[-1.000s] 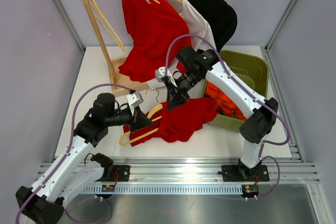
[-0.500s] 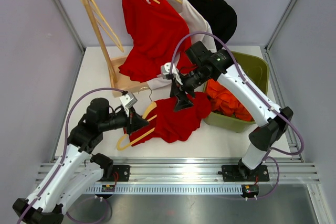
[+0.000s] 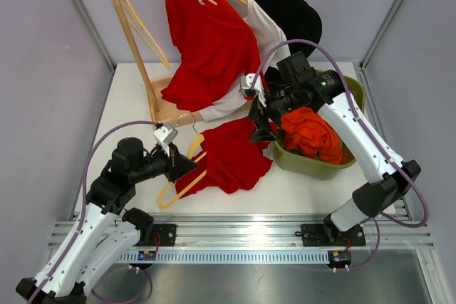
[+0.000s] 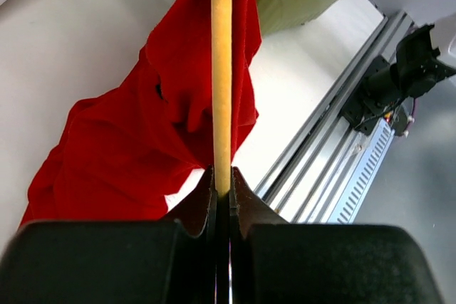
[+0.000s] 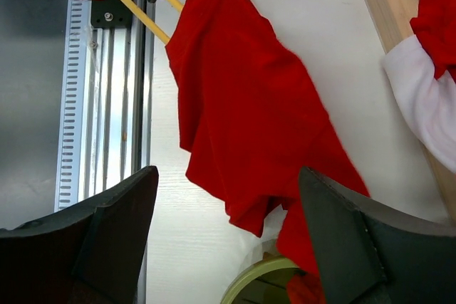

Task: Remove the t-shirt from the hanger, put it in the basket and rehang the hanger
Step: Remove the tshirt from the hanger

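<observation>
Over the table (image 3: 128, 90), the hanger (image 3: 195, 144) slants, hook rearward.

The left arm (image 3: 92, 233) and right arm (image 3: 360, 133) are white shells with black joints, each trailed by a looping purple cable (image 3: 306, 40). The left end effector (image 4: 222, 177) and right end effector (image 5: 228, 170) have matte black fingers (image 5: 107, 218), and the bases (image 3: 161, 233) are black.

The left arm stretches low and forward, the left gripper (image 4: 222, 179) pinched tight on the hanger (image 4: 221, 69) — the right arm arches high, wrist tipped downward, the right gripper (image 5: 228, 176) spread wide.
</observation>
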### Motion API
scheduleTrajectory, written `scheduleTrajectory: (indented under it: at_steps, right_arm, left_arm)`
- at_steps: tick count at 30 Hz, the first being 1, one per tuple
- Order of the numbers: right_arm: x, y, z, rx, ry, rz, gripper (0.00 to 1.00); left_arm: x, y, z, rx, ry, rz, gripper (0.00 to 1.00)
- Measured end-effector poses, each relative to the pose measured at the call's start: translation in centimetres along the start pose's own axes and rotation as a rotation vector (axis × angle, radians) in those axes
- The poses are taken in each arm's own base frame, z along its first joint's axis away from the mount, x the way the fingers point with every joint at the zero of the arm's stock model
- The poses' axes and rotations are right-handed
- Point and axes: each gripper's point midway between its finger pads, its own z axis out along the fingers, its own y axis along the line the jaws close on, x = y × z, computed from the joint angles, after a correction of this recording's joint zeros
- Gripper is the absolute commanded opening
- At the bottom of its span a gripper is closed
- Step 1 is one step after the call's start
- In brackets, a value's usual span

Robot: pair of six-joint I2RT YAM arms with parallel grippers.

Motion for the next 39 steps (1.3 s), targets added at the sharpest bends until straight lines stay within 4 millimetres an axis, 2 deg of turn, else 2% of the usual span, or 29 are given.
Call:
scheduleTrajectory:
  at_steps: [12,17,20,23,27,30,36,39]
  right_arm:
    - [0.5,1.5,0.1,0.017,-0.054,0.090,0.87]
    - [0.8,2.1,1.1,-0.021,-0.088,0.205,0.86]
    - [0.2,2.0,1.7,-0.021,-0.109,0.255,0.86]
    - [-0.9,2.1,3.2,0.006,-0.118,0.265,0.86]
    - [-2.3,2.4,6.3,0.089,-0.104,0.277,0.84]
    - [-3.2,1.6,8.4,0.176,-0.111,0.300,0.84]
    - [-3.3,-0.8,10.1,0.327,-0.113,0.340,0.80]
    - [-2.6,-1.4,11.2,0.367,-0.086,0.352,0.71]
  left_arm:
    - [0.6,1.4,0.1,-0.089,-0.087,-0.213,0.00]
    - [-0.5,1.6,0.6,-0.090,-0.154,-0.319,0.00]
    - [-1.2,1.6,1.0,-0.071,-0.201,-0.380,0.00]
    - [-1.7,1.4,1.4,-0.045,-0.239,-0.434,0.00]
    - [-2.5,1.2,1.6,-0.022,-0.266,-0.485,0.00]
    - [-3.1,0.9,1.5,-0.006,-0.288,-0.502,0.00]
    - [-3.7,0.7,1.5,0.013,-0.314,-0.516,0.00]
    - [-3.4,0.8,1.6,0.010,-0.310,-0.527,0.00]
